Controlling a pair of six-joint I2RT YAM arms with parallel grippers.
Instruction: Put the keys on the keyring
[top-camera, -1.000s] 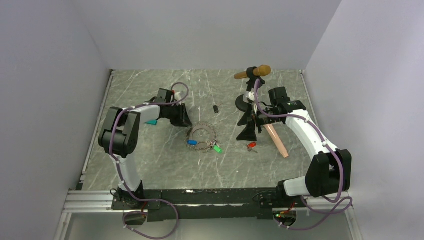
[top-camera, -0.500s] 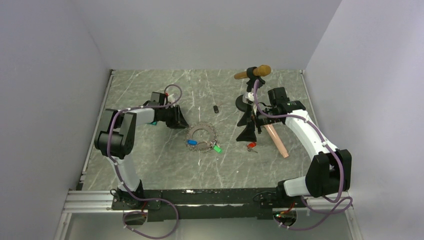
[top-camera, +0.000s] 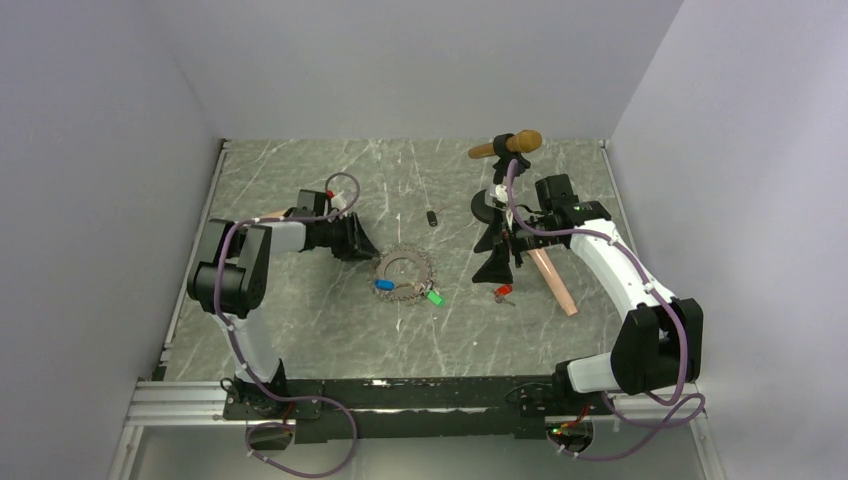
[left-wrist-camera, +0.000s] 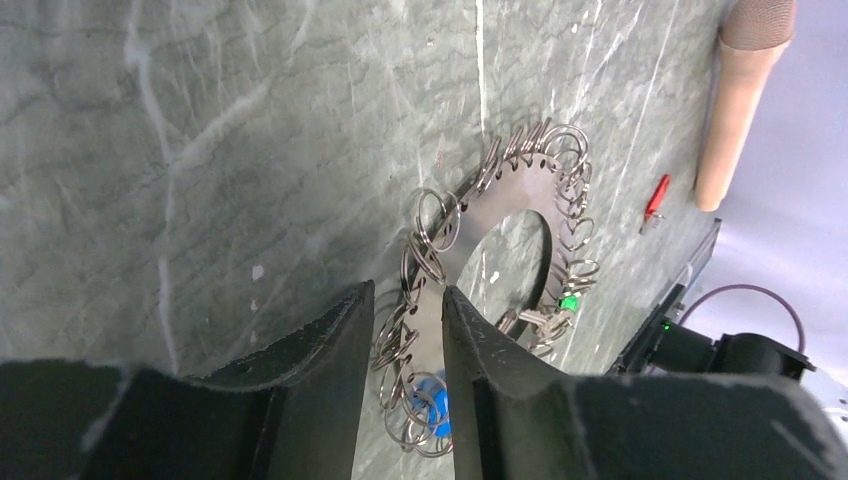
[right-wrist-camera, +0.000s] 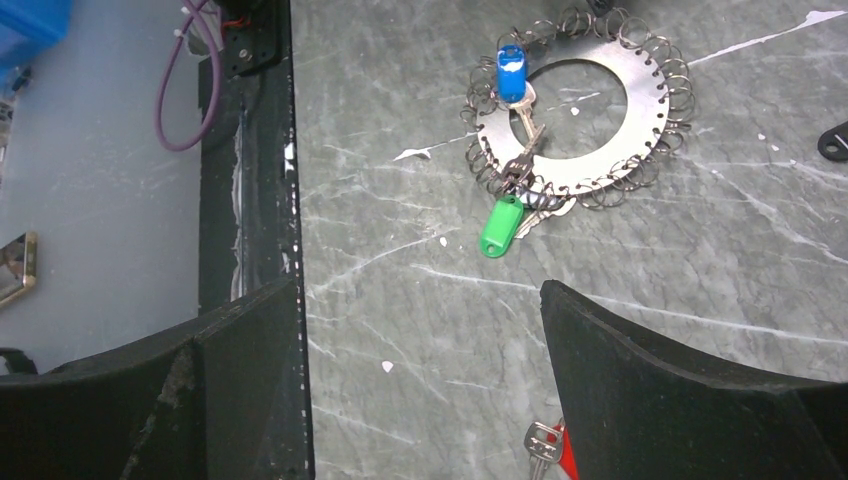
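Observation:
The keyring is a flat grey metal ring edged with several small wire loops, lying mid-table. A blue-tagged key and a green-tagged key lie at its near edge. A red-tagged key lies apart to the right. My left gripper sits low at the keyring's left edge, jaws a narrow gap apart, with the loops and blue tag showing through the gap. My right gripper is wide open above bare table; the red-tagged key peeks out beside its right finger.
A pink microphone lies right of the red-tagged key. A brown microphone sits on a black stand at the back, its round base behind my right gripper. A small black piece lies behind the keyring. The black base rail runs along the near edge.
My left forearm and wrist have swung down and left, covering the teal block, while its fingers stay at the keyring's left edge. The right arm and the keys have not moved.

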